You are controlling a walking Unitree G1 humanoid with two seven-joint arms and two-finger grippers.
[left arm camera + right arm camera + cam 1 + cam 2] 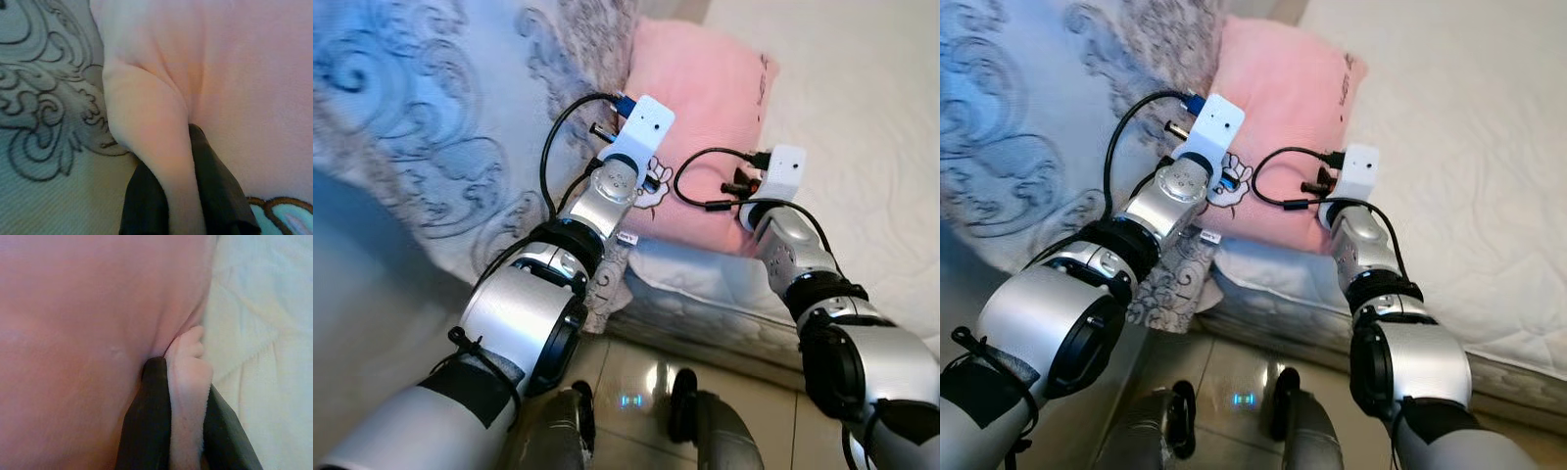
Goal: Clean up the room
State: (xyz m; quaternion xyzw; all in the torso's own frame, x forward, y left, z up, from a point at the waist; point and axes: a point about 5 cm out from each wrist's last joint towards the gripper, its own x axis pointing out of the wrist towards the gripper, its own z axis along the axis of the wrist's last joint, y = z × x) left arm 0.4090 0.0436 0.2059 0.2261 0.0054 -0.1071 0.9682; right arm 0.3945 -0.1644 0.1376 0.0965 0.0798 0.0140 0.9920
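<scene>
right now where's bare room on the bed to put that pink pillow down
The white mattress to the robot's right of the pink pillow lies bare. It is crowded to its left, where the grey patterned blanket meets the pillow. Left claw and right claw each pinch a pillow edge.

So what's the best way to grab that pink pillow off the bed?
By its left and right edges, one gripper each, coming from the bedside. The pink pillow is soft and wide, so the fabric pinches into folds: the left gripper and right gripper each clamp one. Two holds should keep it from sagging.
</scene>
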